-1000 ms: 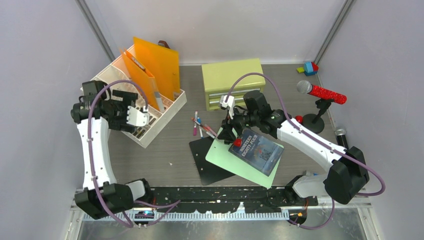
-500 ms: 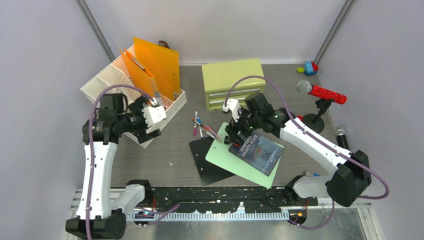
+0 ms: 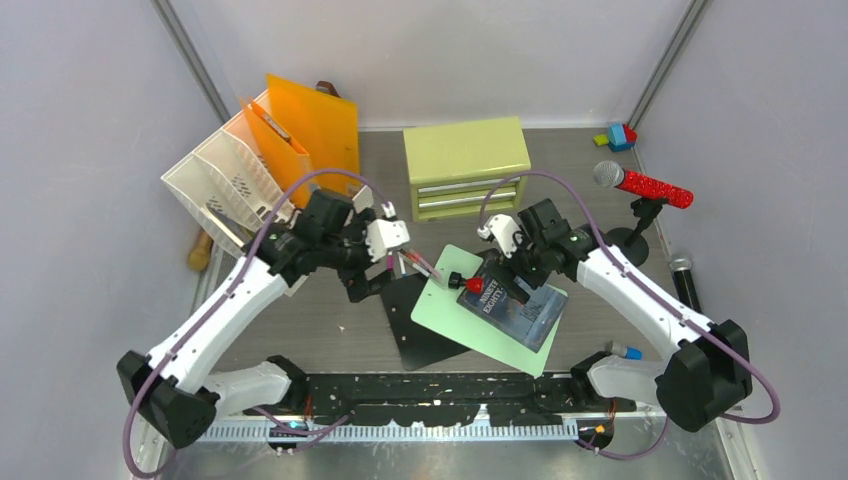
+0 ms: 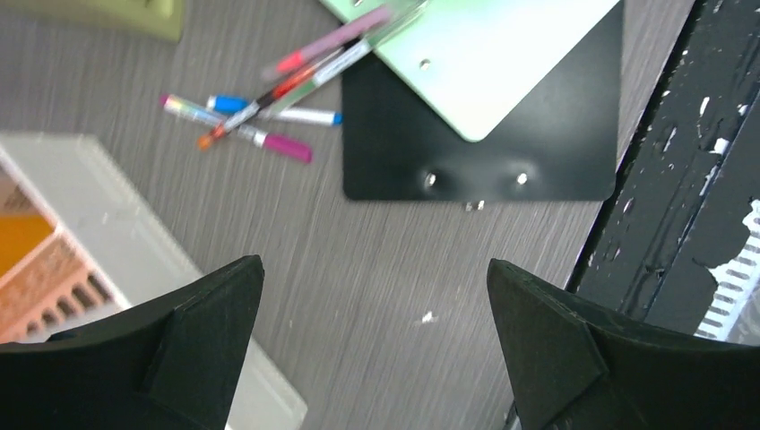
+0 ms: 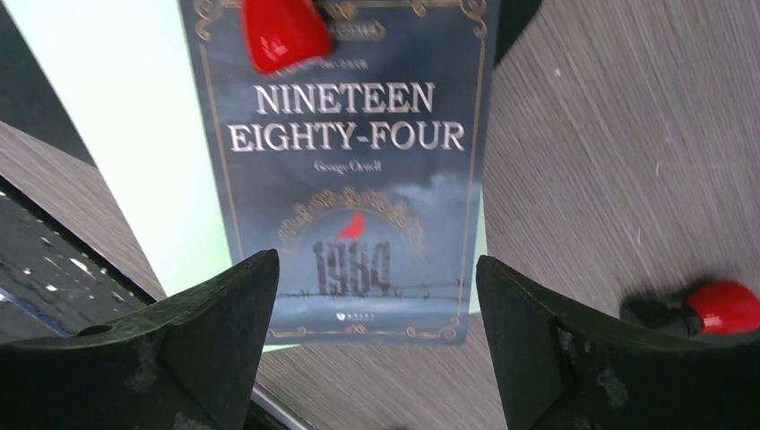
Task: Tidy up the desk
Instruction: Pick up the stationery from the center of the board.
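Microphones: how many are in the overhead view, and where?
2. A red glittery microphone on a black stand, far right; a black silver-headed microphone lying nearer, by the right wall. More may be hidden.

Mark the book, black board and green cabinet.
book (image 5: 349, 206), right wrist view, cover centre
black board (image 4: 556, 134), left wrist view, bare lower part
green cabinet (image 3: 465, 150), top view, top panel
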Robot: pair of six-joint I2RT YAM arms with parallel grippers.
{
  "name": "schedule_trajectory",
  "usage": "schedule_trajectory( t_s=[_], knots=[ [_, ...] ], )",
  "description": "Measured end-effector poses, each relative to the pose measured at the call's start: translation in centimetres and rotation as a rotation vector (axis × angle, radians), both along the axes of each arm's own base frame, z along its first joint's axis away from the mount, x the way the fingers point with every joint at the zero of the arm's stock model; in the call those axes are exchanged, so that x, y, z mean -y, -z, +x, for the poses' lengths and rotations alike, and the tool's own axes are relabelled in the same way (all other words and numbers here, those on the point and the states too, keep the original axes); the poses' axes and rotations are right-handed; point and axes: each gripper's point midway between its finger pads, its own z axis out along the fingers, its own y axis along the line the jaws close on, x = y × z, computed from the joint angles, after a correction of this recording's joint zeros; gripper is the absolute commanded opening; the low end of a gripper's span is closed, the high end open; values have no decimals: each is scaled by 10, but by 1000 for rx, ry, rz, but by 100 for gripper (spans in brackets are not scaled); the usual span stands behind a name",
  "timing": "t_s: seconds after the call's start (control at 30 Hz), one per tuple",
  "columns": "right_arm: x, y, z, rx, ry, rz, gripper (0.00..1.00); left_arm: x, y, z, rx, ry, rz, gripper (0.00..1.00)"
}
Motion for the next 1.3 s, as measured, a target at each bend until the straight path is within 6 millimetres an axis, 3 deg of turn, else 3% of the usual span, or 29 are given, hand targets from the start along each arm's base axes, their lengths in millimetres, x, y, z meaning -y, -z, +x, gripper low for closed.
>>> schedule_trajectory(
  t_s=[0.17, 0.37, 0.63, 0.77, 0.9, 1.17, 1.3],
  knots=[
    [24, 8, -3, -20, 55, -31, 85, 52, 27, 0, -2, 160, 27, 100],
    [39, 9, -6, -21, 114, -25, 85, 116, 71, 15, -3, 324, 16, 98],
    [49, 6, -15, 13, 169, 6, 85, 172, 133, 30, -32, 451, -8, 93],
    [53, 6, -17, 17, 187, 11, 85, 190, 157, 38, -34, 480, 2, 85],
    [55, 7, -19, 22, 195, 13, 84, 197, 169, 41, -34, 489, 7, 68],
    [57, 14, -25, 2, 196, 13, 84, 196, 173, 48, 17, 479, 50, 35],
    [54, 14, -26, -3, 189, 25, 84, 189, 167, 54, 52, 451, 81, 30]
  ],
)
